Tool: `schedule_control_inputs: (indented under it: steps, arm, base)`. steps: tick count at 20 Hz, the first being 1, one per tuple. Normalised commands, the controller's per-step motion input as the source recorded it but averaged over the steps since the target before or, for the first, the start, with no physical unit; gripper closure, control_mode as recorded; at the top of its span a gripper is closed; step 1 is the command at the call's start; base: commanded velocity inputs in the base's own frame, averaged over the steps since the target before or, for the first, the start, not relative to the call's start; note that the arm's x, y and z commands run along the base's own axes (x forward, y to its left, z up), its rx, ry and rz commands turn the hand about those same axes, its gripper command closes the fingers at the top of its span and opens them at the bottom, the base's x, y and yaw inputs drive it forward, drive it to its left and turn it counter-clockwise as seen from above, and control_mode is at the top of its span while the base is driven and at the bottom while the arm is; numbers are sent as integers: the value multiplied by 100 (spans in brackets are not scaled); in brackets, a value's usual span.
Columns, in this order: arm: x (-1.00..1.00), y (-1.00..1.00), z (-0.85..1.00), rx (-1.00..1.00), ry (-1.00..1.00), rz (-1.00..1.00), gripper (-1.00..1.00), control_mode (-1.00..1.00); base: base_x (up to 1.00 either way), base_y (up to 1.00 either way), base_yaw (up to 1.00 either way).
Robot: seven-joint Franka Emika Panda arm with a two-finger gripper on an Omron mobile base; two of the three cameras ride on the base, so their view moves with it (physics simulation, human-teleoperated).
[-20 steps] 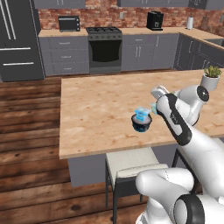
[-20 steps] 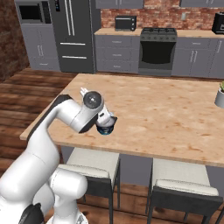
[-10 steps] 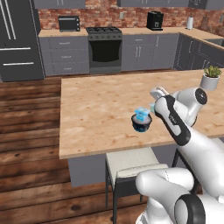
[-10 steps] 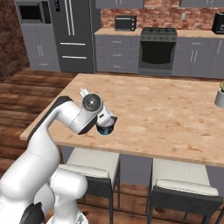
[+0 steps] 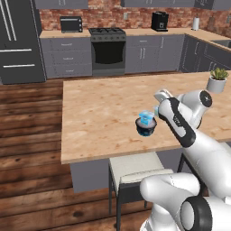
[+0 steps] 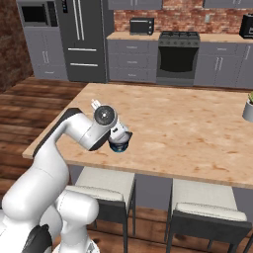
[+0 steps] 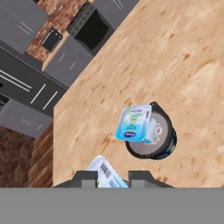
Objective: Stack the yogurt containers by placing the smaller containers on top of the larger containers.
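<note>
A squat dark tub (image 7: 156, 141) with a pale grey top stands near the front edge of the wooden island (image 5: 99, 113). A small light-blue yogurt cup (image 7: 134, 124) stands upright on the tub's top, near its middle; the pair also appear as cup (image 5: 145, 117) on tub (image 5: 145, 129), and the tub (image 6: 118, 147) sits low beside the hand. My gripper (image 7: 112, 177) hovers just back from the tub, to its right in the left base view. A second light-blue and white cup (image 7: 104, 172) with a barcode sits between its fingers, which are shut on it.
A white plant pot (image 5: 217, 84) stands at the island's far right, also seen as pot (image 6: 248, 110). Stools (image 5: 135, 168) (image 6: 106, 184) tuck under the island's front edge. Stove, fridge and grey cabinets line the back wall.
The hand has shifted only slightly beside the tub. The cup on the tub stays where it was.
</note>
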Motion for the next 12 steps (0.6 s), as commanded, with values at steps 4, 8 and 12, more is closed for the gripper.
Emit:
schedule_control_inputs:
  steps: [4, 8, 12]
  arm:
    - [0, 0, -4, 0, 0, 0, 100, -100]
    - [0, 0, -5, 0, 0, 0, 100, -100]
    - [4, 0, -5, 0, 0, 0, 100, -100]
  base:
    - [0, 0, 0]
    - [0, 0, 0]
    - [0, 0, 0]
